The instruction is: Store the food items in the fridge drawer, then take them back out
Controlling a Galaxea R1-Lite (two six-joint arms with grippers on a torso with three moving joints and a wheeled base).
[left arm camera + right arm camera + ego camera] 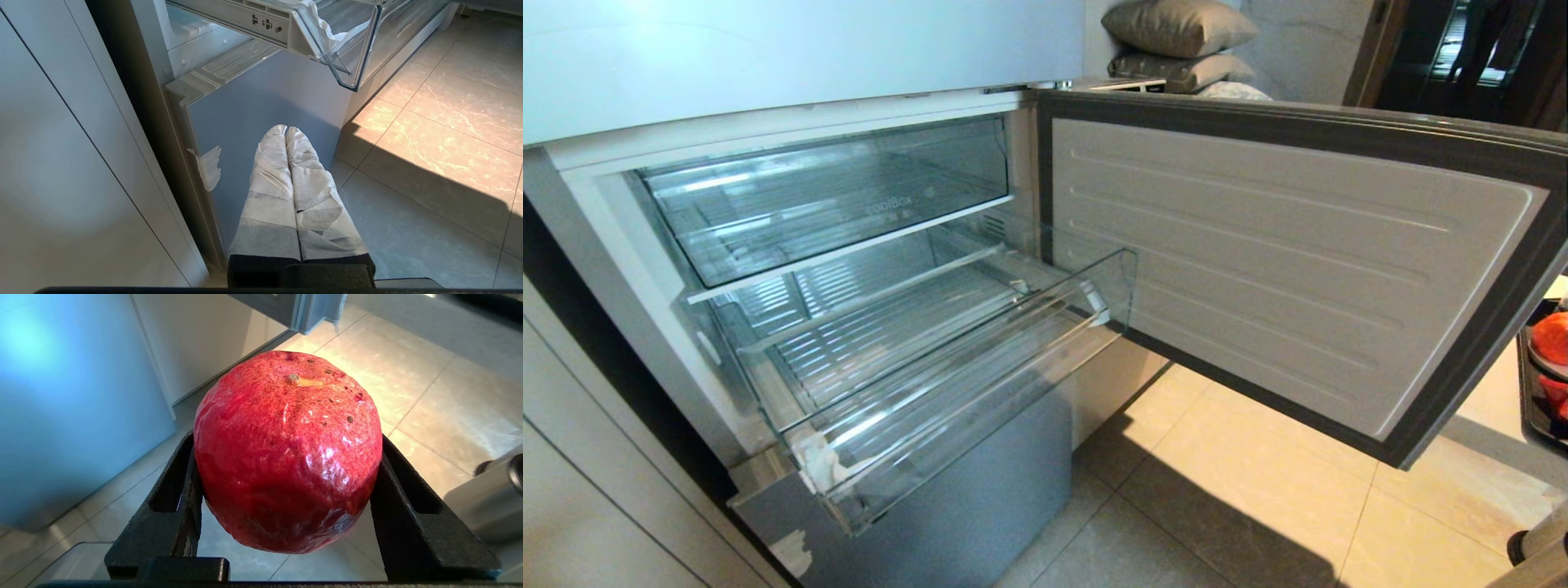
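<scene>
**Red fruit held over bare floor, drawer open and waiting**

The main risk is a drop. The glossy, round red fruit (288,451) sits between the right gripper's (286,506) two black fingers (173,506), pinched only at its widest sides with nothing beneath it, and below lies the pale tiled floor (441,392). Its skin looks slick, so a quick swing could roll it out of the hold, in which case it would likely bruise or roll away. A second hazard is the clear plastic front wall of the pulled-out transparent fridge drawer (980,384): a low approach could knock the fruit against that rim.

The right arm is outside the head view and hangs low beside the fridge, gripper aimed along the floor. The left gripper (286,130) is parked low in front of the grey lower fridge panel (261,98), its white-wrapped fingers pressed together on nothing. In the head view, another orange-red fruit (1553,336) rests on a dark tray (1529,400) at three o'clock, and the drawer holds no food.
</scene>
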